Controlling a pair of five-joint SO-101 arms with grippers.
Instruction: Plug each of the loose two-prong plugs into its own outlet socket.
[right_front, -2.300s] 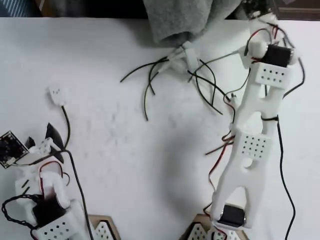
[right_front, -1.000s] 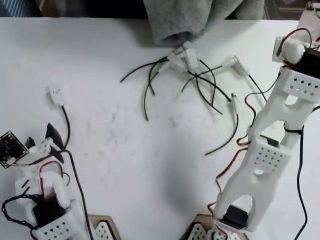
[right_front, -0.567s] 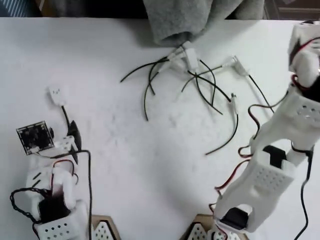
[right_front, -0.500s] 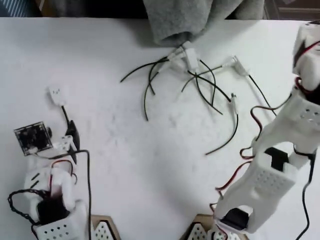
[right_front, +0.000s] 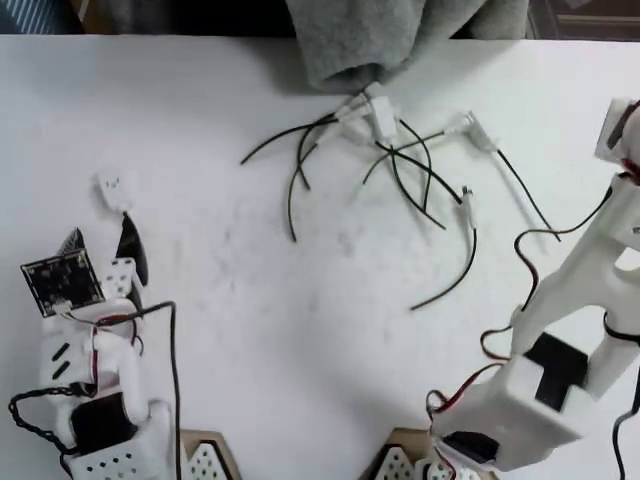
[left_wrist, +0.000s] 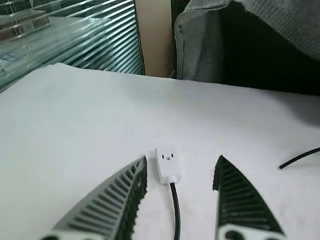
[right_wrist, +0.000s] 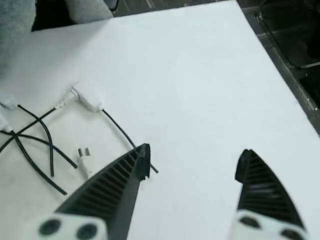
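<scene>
Outlet socket (left_wrist: 166, 162), likely light and rigid on a limp cord (left_wrist: 175, 210), lies on the worktop (left_wrist: 75, 110) just ahead of the left gripper (left_wrist: 182, 160), jaws apart; best pinched across its body.

On the white table (right_front: 250, 330), a tangle of black cords (right_front: 400, 165) lies at the upper centre, just below a grey garment (right_front: 370, 35) that hangs over the top edge. White connectors (right_front: 372, 112) sit among the cords. A white plug (right_front: 468, 126) lies at the tangle's right side, and below it a two-prong plug (right_front: 466, 197) ends a curved cord. At the left an outlet socket (right_front: 112, 190) lies flat, its black cord running down toward the left gripper (right_front: 100, 232), whose fingers are spread just below the socket. The right arm (right_front: 560, 350) stands along the right edge.
</scene>
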